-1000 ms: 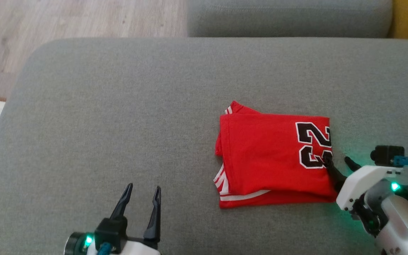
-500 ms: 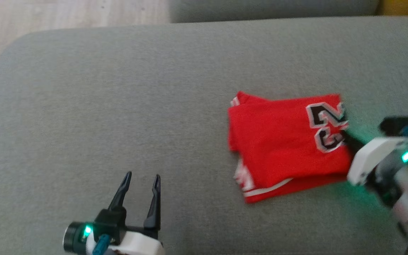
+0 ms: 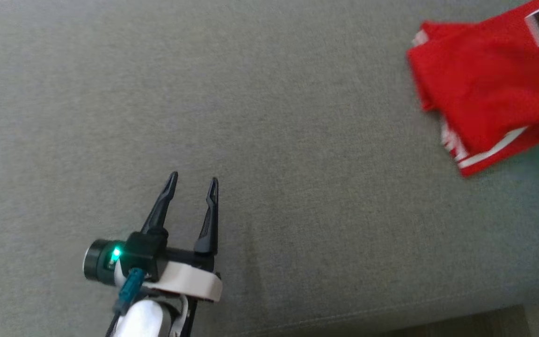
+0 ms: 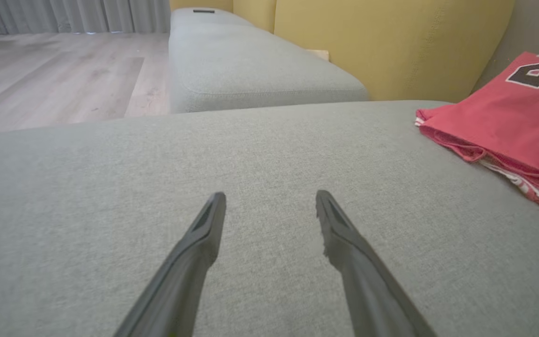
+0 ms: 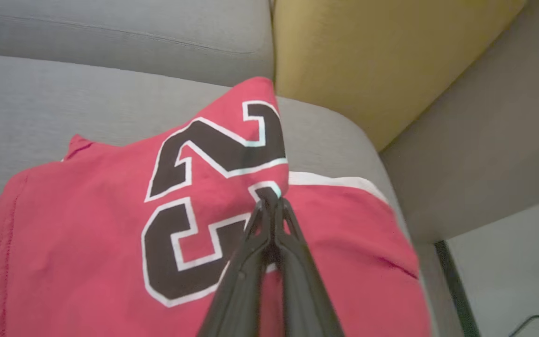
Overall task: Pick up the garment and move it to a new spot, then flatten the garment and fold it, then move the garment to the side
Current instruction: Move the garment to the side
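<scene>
the folded red garment (image 3: 489,89) with a black number lies on the grey sofa seat (image 3: 297,196), at 2 o'clock in the head view, well apart from the left hand (image 3: 193,178). the left hand is at 7 o'clock, its two fingers spread wide with nothing between them. in the right wrist view the right hand (image 5: 269,200) has its fingers pressed together on a pinch of the garment beside the number. a yellow cushion (image 5: 367,61) stands at 1 o'clock.

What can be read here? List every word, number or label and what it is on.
"23": black digits edged white, on the red garment; the second digit is partly creased where the right gripper pinches it.
No other words, labels or brands are readable.
</scene>
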### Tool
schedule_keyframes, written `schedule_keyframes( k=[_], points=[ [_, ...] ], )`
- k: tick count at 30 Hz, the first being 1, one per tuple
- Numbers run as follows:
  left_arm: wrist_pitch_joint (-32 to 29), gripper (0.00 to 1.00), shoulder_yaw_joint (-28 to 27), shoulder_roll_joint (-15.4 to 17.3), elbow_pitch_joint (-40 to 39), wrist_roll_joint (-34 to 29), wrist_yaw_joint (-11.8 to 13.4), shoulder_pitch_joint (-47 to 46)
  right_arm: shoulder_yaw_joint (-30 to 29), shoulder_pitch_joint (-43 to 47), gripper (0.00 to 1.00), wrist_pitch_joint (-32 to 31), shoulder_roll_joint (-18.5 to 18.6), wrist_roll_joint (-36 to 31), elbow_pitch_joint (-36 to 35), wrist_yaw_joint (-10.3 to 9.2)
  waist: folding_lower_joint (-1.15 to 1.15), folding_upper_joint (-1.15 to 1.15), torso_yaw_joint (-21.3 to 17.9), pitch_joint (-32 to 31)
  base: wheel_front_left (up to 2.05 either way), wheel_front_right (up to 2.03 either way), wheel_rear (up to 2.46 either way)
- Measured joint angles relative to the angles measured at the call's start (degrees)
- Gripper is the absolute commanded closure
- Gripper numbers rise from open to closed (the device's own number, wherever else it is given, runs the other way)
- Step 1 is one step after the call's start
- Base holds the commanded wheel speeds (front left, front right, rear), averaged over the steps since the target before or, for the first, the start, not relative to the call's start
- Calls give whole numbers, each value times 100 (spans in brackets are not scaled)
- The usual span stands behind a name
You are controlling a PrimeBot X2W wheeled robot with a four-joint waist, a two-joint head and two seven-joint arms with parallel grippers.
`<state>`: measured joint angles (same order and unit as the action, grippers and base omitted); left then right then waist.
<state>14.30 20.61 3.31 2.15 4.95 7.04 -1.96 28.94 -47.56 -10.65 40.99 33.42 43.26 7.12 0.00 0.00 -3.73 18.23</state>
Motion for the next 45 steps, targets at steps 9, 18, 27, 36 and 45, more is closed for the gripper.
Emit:
schedule_keyframes(
  k=[9, 18, 27, 36, 45],
  points=[
    [0, 0, 77, -1, -29, -33, -20, -399, -485, -374, 100, -180, 833, -389, -36, 0, 0, 0, -209, 537, 0, 0, 0],
    [0, 0, 81, -3, 90, -33, -93, -537, -1238, -437, 0, 37, 354, -1191, 427, 0, 0, 0, -119, 442, 0, 0, 0],
    [0, 0, 49, -7, 207, 36, -25, -20, -1367, 804, 0, 364, -886, -1327, 163, 0, 0, 0, 29, -430, 0, 0, 0],
    [0, 0, -225, 11, 328, 66, 60, 868, -1365, 2603, 0, 1116, -2196, -1055, -330, 0, 0, 0, 225, -1638, 0, 0, 0],
    [0, 0, -590, 22, 312, 92, 63, 1317, -1370, 3799, 0, 2258, -2998, -1132, -693, -1, 0, 0, 395, -2384, 0, 0, 0]
  ],
)
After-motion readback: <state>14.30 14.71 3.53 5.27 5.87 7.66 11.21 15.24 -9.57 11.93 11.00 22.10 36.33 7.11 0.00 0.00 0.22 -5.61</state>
